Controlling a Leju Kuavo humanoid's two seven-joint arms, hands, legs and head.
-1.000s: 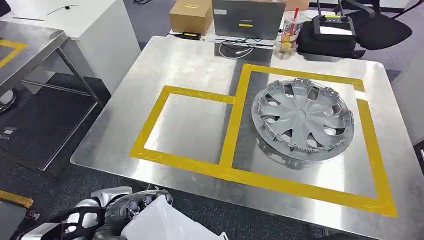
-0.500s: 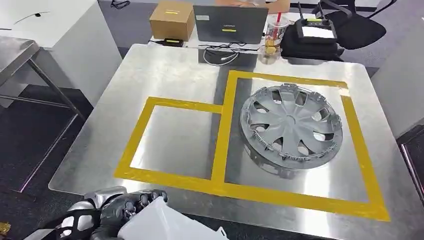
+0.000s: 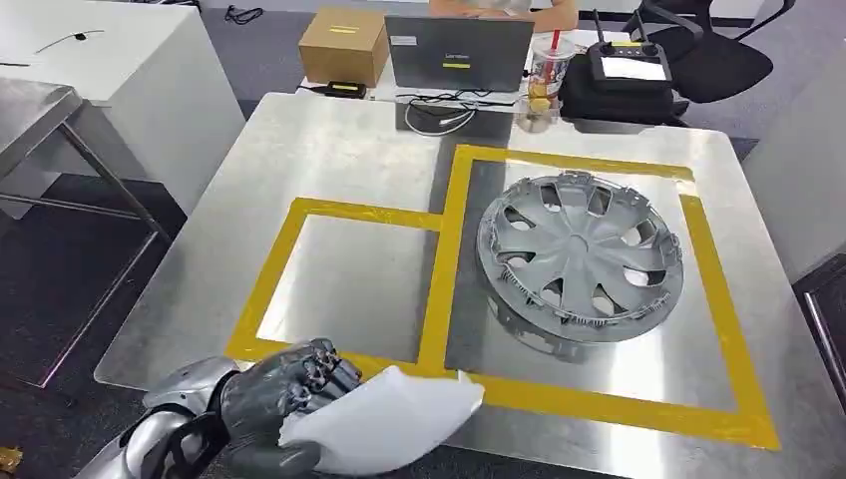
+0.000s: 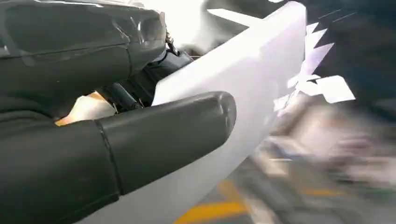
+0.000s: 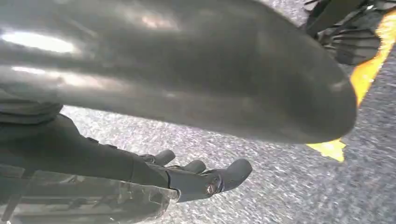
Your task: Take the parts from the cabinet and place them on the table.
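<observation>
Left robot hand (image 3: 284,399) grips white part (image 3: 384,424) at near bench (image 3: 329,140) edge. Right robot hand (image 5: 187,179) loose, empty. Set part flat inside left yellow square (image 3: 344,279), clear of hubcap (image 3: 581,254).

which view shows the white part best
The head view: the white part shows nearly whole, gripped by the left hand over the table's near edge. The left wrist view is very close and blurred, with the thumb across the part's curved face. The right wrist view looks at the floor past the right hand.
</observation>
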